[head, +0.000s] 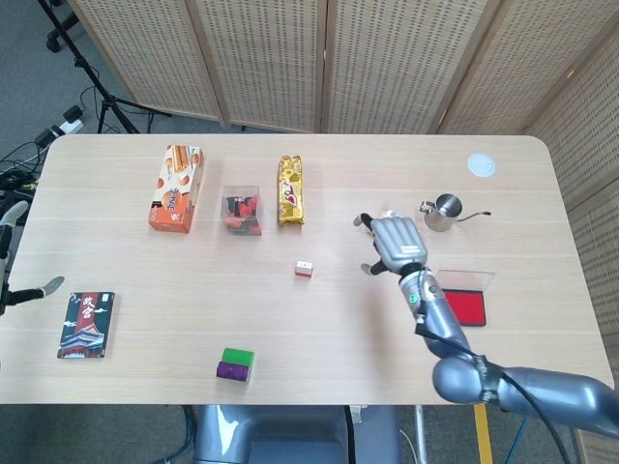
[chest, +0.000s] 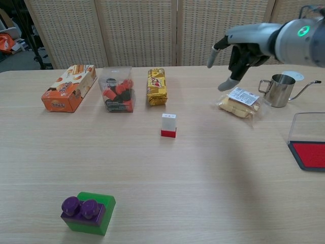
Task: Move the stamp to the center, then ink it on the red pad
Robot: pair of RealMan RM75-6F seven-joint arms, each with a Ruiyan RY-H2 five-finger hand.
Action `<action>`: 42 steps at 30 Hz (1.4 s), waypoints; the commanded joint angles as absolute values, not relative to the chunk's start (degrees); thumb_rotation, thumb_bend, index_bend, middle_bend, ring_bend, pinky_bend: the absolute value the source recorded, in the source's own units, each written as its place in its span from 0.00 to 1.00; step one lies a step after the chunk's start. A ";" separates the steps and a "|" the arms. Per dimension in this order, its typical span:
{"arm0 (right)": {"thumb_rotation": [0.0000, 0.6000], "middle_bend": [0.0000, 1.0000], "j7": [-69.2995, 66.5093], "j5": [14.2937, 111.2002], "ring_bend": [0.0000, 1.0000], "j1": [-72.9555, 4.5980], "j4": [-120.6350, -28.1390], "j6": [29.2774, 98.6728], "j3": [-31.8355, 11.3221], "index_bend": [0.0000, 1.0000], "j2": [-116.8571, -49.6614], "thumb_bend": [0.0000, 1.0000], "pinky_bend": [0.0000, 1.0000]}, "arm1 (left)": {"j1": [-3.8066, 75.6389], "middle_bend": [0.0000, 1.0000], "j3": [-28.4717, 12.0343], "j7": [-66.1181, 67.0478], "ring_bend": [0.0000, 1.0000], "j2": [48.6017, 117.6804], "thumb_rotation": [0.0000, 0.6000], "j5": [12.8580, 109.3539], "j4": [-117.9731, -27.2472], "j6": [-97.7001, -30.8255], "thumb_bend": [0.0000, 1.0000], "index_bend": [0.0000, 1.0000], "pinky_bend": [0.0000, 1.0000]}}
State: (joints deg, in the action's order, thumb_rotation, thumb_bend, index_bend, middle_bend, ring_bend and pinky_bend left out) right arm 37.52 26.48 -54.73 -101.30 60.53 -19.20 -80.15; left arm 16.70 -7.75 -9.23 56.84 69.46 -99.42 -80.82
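The stamp (head: 304,268) (chest: 168,125), a small white block with a red base, stands upright near the middle of the table, untouched. The red ink pad (head: 471,307) (chest: 311,154) lies at the right with its clear lid raised; in the head view my right forearm covers part of it. My right hand (head: 395,242) (chest: 241,48) hovers above the table to the right of the stamp, fingers spread and holding nothing. Only some fingertips of my left hand (head: 29,290) show at the far left edge, apart and empty.
Along the back stand an orange snack box (chest: 69,87), a clear box of red and black items (chest: 117,95) and a yellow snack pack (chest: 157,86). A wrapped bread pack (chest: 238,103) lies below my right hand, and a steel pitcher (chest: 279,90) stands to the right of it. A green-purple brick (chest: 87,212) and a book (head: 85,324) sit near the front.
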 commanded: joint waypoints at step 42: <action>1.00 0.98 49.32 29.02 1.00 -62.09 -75.54 70.60 -17.92 0.36 -111.60 0.48 1.00 | 16.00 0.00 -10.82 -9.82 0.00 55.14 1.00 68.37 -99.23 -73.82 0.07 0.00 0.00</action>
State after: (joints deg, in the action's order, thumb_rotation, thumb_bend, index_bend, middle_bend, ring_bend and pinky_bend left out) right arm 49.28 28.97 -62.14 -75.58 70.63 -17.88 -111.56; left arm 16.00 -10.81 -9.81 55.15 68.37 -99.24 -73.82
